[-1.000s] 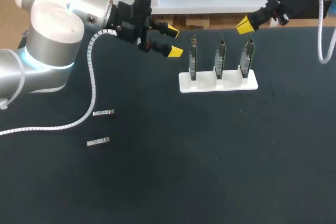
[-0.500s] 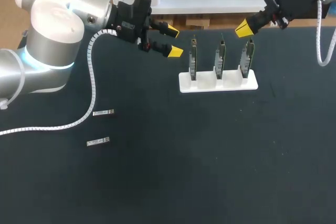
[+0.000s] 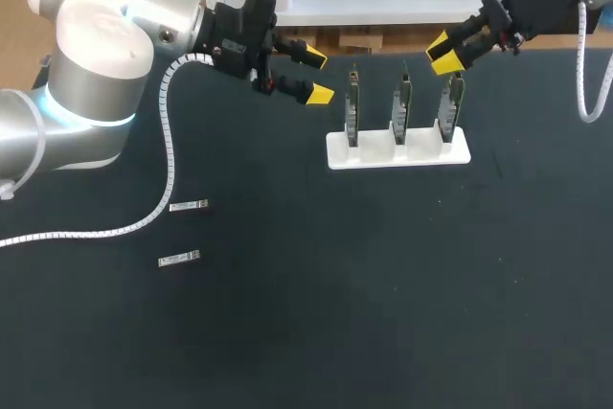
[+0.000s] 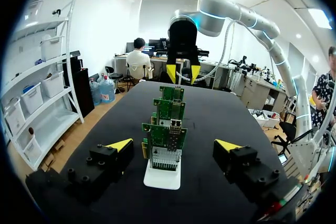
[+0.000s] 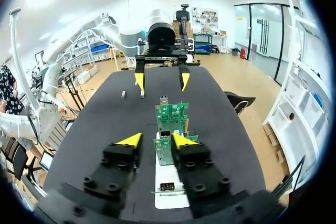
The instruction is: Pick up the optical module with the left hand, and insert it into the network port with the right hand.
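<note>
Left gripper [image 3: 318, 75]: fingers spread wide, nothing between them and nothing touched. It hangs above the table [image 3: 316, 332] at about 11 o'clock in the head view, tips pointing toward 3 o'clock at the white holder [image 3: 397, 152].

Right gripper [image 3: 442, 55]: fingers parted by a narrower gap and holding nothing. It sits at about 1 o'clock in the head view, tips just at 12 o'clock of the right-hand board. In its own wrist view that board shows ahead through the gap between the fingers, with no contact seen.

Optical modules: two small silver pieces lie flat on the table at about 8 o'clock, well apart from both grippers. One [image 3: 189, 205] lies just at 12 o'clock of the other [image 3: 179, 258]. The long axis of each runs roughly along the 9-to-3 line, slightly tilted. Which end is the plug end cannot be told.

Three circuit boards [image 3: 400, 107] stand upright in a row in the holder, which runs along the 9-to-3 line.
</note>
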Controlling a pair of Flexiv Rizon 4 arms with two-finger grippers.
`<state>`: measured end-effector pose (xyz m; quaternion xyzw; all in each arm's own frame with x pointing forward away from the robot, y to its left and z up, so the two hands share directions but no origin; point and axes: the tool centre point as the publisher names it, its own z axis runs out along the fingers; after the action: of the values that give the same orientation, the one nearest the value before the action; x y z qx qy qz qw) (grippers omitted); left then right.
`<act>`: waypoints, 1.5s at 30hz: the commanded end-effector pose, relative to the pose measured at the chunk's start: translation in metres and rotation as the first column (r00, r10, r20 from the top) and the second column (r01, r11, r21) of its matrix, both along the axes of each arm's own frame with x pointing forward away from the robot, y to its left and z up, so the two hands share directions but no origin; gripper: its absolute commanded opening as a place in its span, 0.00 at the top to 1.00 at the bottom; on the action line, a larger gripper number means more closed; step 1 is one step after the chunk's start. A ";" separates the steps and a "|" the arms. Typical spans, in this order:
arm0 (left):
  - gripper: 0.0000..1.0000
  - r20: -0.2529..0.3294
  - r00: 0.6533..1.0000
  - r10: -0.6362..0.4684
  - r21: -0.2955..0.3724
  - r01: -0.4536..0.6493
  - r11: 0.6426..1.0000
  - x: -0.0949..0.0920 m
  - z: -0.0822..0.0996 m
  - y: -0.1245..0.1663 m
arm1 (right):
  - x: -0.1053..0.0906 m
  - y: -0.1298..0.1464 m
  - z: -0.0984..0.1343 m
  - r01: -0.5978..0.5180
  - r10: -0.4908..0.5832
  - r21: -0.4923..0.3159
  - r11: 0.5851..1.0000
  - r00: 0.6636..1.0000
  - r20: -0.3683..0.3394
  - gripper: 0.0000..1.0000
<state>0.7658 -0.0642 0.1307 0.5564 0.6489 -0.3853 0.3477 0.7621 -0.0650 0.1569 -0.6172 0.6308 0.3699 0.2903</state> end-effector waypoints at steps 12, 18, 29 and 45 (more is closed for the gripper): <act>0.00 0.312 0.950 0.005 0.340 -0.116 0.933 -0.006 0.040 0.055 | -0.001 0.000 0.000 0.001 -0.001 0.001 1.000 1.000 0.003 0.00; 0.00 0.321 0.947 0.014 0.444 -0.163 0.881 -0.030 0.036 0.108 | -0.001 0.000 0.000 0.001 -0.001 0.001 1.000 1.000 0.003 0.00; 0.00 0.275 0.942 0.193 0.607 -0.325 0.725 -0.095 0.005 0.196 | -0.001 0.000 0.000 0.001 -0.001 0.001 1.000 1.000 0.003 0.00; 0.00 0.264 0.930 0.254 0.536 -0.360 0.763 -0.101 0.008 0.201 | -0.001 0.000 0.000 0.001 -0.001 0.001 1.000 1.000 0.003 0.00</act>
<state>0.6666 0.1368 0.1402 0.5550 0.7831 -0.0631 0.2736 0.7621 -0.0651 0.1569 -0.6171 0.6308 0.3700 0.2904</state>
